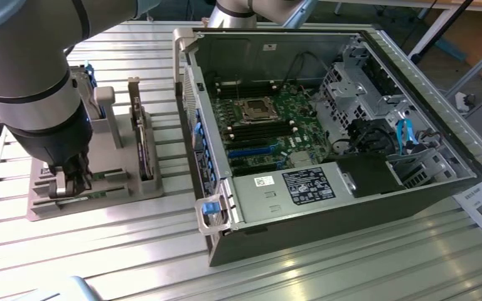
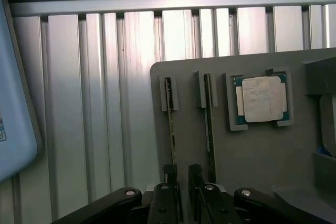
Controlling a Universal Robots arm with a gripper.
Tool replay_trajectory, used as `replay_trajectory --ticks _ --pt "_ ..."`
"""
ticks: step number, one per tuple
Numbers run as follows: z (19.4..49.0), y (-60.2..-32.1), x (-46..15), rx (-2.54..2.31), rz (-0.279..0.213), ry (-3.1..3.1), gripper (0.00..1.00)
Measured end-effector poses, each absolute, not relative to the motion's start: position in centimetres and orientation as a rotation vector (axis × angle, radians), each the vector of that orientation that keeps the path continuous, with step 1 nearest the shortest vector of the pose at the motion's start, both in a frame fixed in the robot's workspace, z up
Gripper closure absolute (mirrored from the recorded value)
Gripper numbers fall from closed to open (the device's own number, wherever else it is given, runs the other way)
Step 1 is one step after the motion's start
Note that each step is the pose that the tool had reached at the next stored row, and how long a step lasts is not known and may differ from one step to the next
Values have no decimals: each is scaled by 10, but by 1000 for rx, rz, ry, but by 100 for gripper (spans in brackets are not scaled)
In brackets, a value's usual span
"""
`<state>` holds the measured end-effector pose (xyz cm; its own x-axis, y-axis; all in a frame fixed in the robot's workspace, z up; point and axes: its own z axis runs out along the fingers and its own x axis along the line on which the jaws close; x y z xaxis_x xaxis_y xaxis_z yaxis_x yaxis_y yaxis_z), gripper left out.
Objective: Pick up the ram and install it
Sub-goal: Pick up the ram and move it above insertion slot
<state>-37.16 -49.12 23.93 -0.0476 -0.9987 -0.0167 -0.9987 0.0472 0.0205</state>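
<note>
Ram [image 2: 171, 124] stands on edge in a slot of the grey fixture [image 1: 98, 199], at the exterior view's left, with the arm [image 1: 32, 81] above it. Gripper [image 2: 181, 195] open, fingers [image 2: 167, 204] low over the stick's near end. Nothing held; I cannot tell whether the board sits inside the gap. A second stick [image 2: 209, 124] stands just beside it, the processor [image 2: 261, 99] beyond.

My judgement: light, stiff, thin, and fragile at the chips. I would take it across the flat faces near the top edge, squarely, with a modest squeeze, clear of the contacts.

To the exterior view's right is the open computer case [image 1: 308, 229], motherboard [image 1: 283, 119] exposed.
</note>
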Motion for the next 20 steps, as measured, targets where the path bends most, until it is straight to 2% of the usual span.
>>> replay_trajectory --ticks 20 --pt "214 -492 -372 2167 -40 -2272 76"
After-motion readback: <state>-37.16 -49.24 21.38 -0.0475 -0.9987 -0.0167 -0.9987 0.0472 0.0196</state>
